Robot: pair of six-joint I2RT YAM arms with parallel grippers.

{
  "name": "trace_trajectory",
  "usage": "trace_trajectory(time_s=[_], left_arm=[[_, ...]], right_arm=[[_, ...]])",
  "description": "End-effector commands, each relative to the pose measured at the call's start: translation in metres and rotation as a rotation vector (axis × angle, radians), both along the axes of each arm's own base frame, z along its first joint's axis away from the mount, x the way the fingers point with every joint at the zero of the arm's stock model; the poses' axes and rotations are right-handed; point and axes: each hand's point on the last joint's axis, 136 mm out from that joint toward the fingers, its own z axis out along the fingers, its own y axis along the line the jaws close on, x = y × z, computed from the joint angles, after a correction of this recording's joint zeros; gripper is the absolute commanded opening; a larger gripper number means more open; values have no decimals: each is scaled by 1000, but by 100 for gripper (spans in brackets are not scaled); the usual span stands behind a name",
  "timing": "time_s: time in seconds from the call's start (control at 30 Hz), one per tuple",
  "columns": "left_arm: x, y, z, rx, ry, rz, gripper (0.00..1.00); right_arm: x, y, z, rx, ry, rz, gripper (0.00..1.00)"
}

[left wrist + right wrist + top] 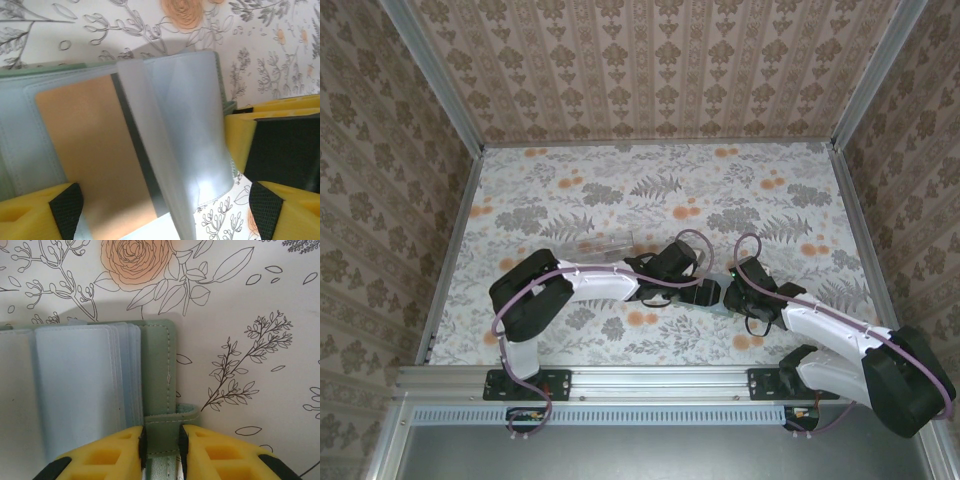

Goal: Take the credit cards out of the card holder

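Floral-patterned table point(620, 190), open grey-green card holder point(157, 370) lying on it, clear plastic case point(605, 245) nearby

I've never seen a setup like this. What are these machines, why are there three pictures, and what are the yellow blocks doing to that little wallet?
These are two robot arms, the left arm and the right arm, bolted at the near edge of a floral-patterned table. One picture looks down from above; the other two come from a camera on each wrist, so the yellow blocks are each hand's own fingers. On the table lie an open soft grey-green card holder and, farther back, a clear plastic case. The right hand is partly open at the holder's green tab. The left hand stands wide open over its clear pockets, one showing a tan-orange plastic card with a dark stripe.
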Motion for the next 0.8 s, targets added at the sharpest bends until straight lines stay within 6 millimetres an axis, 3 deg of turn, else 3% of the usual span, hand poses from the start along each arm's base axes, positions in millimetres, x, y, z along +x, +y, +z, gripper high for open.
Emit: trace_trajectory(time_s=[0.0, 0.2, 0.47, 0.77], left_arm=[[-7, -17, 17, -85, -3, -54, 98], [-7, -19, 21, -115, 10, -57, 100], [-13, -34, 51, -237, 1, -107, 98], [-17, -49, 63, -281, 8, -142, 98]], right_arm=[[-13, -4, -11, -3, 52, -5, 29], [-13, -4, -10, -3, 52, -6, 29], [-13, -7, -8, -9, 43, -25, 29], [-29, -46, 23, -46, -77, -188, 31]])
